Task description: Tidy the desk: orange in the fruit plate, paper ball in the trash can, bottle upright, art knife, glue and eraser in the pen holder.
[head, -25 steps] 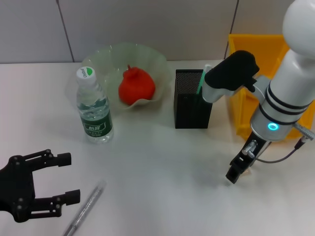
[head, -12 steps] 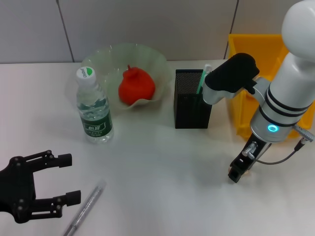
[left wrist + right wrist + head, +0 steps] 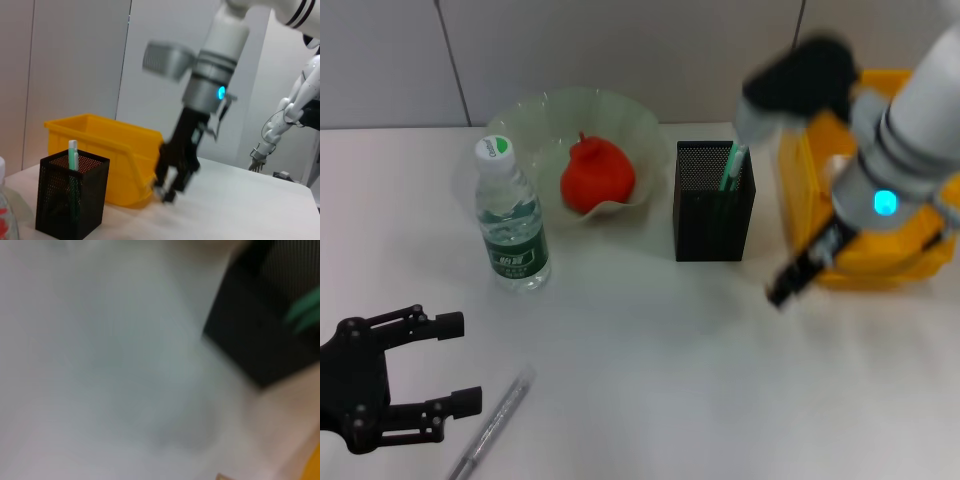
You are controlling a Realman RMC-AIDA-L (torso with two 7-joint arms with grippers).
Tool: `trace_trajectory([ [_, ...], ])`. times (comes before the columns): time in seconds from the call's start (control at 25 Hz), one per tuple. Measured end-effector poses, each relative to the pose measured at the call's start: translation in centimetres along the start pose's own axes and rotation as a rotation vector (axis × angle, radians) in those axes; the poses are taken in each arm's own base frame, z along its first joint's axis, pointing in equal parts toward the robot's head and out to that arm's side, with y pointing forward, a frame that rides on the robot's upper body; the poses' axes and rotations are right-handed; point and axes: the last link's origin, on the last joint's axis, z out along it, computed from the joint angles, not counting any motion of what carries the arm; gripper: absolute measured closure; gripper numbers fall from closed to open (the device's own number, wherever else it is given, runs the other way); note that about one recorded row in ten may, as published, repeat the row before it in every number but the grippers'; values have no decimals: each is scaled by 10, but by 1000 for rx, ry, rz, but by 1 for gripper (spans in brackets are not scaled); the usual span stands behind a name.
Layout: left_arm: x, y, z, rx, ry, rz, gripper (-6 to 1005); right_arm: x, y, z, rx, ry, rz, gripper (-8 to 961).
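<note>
Left pincer [image 3: 435,372]: spread, holding nothing, well above the white surface [image 3: 650,360]. The art knife [image 3: 492,424] lies flat just beside its lower finger. The upright bottle [image 3: 510,220] stands beyond it, with the orange [image 3: 597,176] in the fruit plate [image 3: 535,120] further back. Right pincer [image 3: 782,289]: raised above the surface, between the pen holder [image 3: 712,203] and the yellow trash can [image 3: 880,250]; its fingers are closed on a small object.
</note>
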Motion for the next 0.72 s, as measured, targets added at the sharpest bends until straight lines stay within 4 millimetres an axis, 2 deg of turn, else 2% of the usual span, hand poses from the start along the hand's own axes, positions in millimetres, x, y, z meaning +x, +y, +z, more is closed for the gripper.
trace_trajectory([
  [0.2,-1,0,-2,16,8,-4,223,-20,3,-57,66,-204,-37,509],
  [0.32,-2,0,-4,28,13,-8,224,-32,1,-80,125,-344,-50,510],
  [0.48,-2,-1,-7,52,25,-14,225,-38,-4,-77,142,-391,-43,512],
  [0.72,-4,0,-10,65,28,-25,227,-44,-17,-55,150,-405,-20,512],
])
